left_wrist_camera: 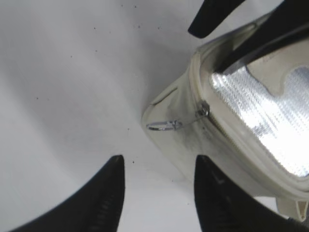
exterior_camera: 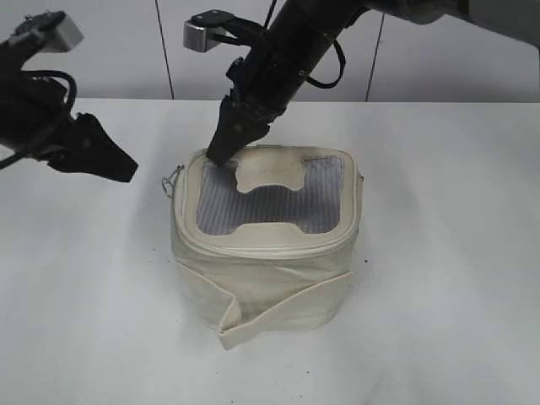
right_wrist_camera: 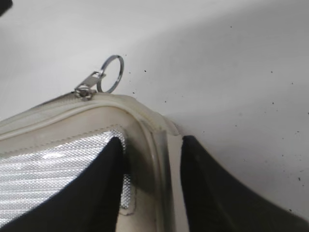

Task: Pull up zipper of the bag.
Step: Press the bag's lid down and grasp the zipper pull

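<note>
Evidently the right hand [exterior_camera: 221, 152] was spread, straddling the rear left rim of the bag [exterior_camera: 266, 245] mid-worktop [exterior_camera: 439, 253]; the left hand [exterior_camera: 114, 164] was held open nearby; the zipper [right_wrist_camera: 89, 90] ring could be missed, the bag dragged across the smooth white worktop; pale panelled wall behind.

- The right gripper [exterior_camera: 226, 150] covers the bag's [exterior_camera: 266, 278] back left corner in the exterior view, so its fingertips can't be made out there.
- The left arm [exterior_camera: 38, 126] runs off the left edge.
- The left wrist view crops the bag's right side, and its mesh panel [left_wrist_camera: 270, 121] is washed out by glare.
</note>
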Controlling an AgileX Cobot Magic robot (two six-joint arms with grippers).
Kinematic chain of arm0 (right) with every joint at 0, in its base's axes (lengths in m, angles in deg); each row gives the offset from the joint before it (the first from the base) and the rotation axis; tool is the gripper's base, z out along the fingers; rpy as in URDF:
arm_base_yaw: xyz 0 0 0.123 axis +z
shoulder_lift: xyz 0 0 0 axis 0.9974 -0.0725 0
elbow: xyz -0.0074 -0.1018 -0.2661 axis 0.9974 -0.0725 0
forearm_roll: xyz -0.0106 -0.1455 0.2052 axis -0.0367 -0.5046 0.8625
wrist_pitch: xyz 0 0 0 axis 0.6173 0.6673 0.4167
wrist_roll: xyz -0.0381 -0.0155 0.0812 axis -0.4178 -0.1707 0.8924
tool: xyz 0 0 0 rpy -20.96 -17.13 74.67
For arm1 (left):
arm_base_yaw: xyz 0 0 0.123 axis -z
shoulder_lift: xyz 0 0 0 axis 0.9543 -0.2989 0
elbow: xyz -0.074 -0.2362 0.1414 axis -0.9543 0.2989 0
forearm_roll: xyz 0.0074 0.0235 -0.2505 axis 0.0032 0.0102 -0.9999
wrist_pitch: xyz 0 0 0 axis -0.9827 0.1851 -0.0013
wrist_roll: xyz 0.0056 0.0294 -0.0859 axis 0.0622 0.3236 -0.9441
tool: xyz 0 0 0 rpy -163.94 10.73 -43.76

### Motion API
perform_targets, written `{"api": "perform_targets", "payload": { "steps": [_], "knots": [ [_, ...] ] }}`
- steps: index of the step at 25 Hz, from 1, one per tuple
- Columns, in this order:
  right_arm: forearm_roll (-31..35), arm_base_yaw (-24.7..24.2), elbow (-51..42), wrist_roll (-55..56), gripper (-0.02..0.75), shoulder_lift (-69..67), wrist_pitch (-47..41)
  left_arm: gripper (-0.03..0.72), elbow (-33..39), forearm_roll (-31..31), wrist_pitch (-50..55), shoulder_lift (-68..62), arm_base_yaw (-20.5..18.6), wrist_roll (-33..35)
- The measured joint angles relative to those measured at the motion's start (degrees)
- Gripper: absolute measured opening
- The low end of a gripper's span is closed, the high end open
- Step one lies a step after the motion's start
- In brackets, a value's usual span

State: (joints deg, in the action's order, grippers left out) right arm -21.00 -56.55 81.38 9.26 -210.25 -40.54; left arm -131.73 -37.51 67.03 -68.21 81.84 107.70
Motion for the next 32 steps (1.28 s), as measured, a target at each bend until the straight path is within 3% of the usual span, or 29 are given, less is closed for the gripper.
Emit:
{"api": "perform_targets", "payload": {
  "steps": [3,6,13,20,26,32],
  "knots": [
    [0.2,0.0,0.1,0.8,0.148,0.0,-0.3,0.398,0.0,2.2,0.0,-1.2,1.9,2.7],
    [0.3,0.0,0.1,2.3,0.055,0.0,-0.4,0.462,0.0,3.9,-0.4,-1.5,3.3,3.5],
    [0.3,0.0,0.1,3.8,0.057,0.0,-0.4,0.519,-0.5,10.1,-2.6,-1.5,3.4,5.1],
    [0.1,0.0,0.1,3.9,0.052,0.0,-0.4,0.557,-0.5,11.4,-7.4,-1.5,3.9,12.9],
    [0.1,0.0,0.1,4.0,0.052,0.1,-0.4,0.568,-0.5,16.1,-13.7,-1.5,9.5,20.0],
    [0.0,0.0,0.1,4.1,0.052,0.1,-0.4,0.569,-0.5,23.1,-18.9,-1.8,14.0,20.9]
  ]
}}
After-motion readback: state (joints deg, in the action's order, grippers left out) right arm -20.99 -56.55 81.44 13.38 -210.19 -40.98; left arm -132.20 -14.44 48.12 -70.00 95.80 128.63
